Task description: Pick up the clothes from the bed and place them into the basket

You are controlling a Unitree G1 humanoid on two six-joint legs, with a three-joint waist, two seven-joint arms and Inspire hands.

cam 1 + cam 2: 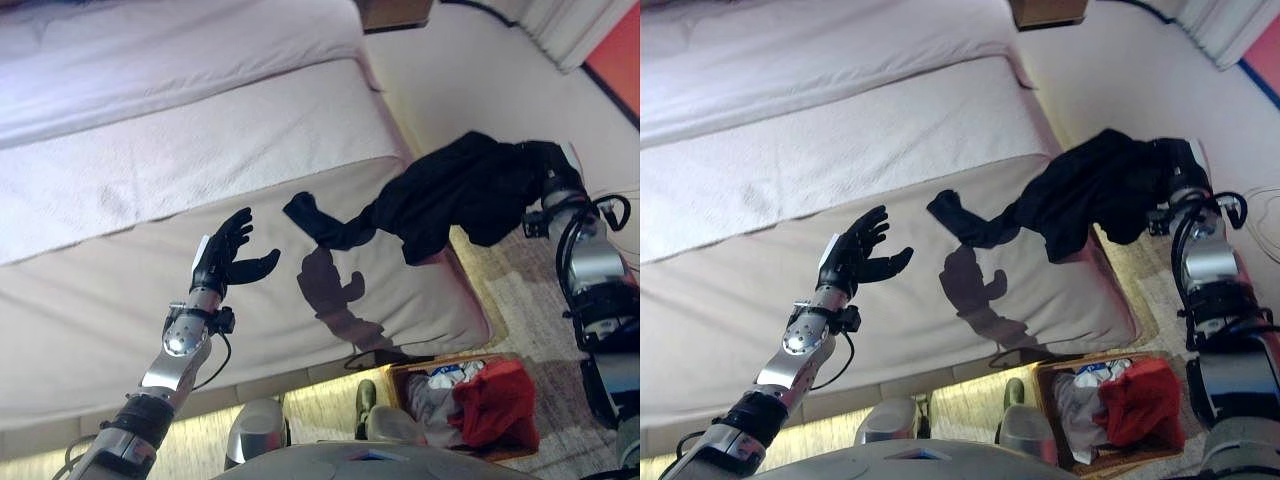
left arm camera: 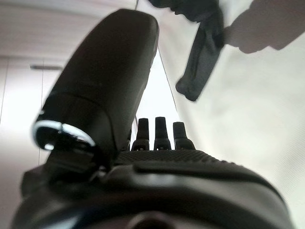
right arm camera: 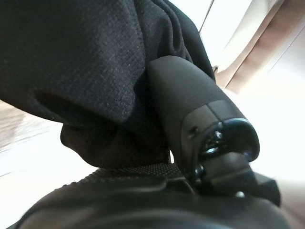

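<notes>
A black garment (image 1: 450,195) hangs from my right hand (image 1: 545,165) past the bed's right edge, and one sleeve (image 1: 315,222) still trails on the bed (image 1: 120,300). The right wrist view shows that hand's thumb (image 3: 190,100) pressed into the black cloth (image 3: 71,57), shut on it. My left hand (image 1: 228,255) is raised above the bed, open with fingers spread and holding nothing. In its wrist view the sleeve (image 2: 202,55) lies beyond the fingertips. The wicker basket (image 1: 405,372) stands on the floor at the bed's near right corner, with red (image 1: 495,400) and white clothes inside.
A white blanket (image 1: 180,150) covers the far part of the bed. A wooden piece of furniture (image 1: 395,12) stands at the bed's far corner. A patterned rug (image 1: 520,290) lies on the floor to the right of the bed.
</notes>
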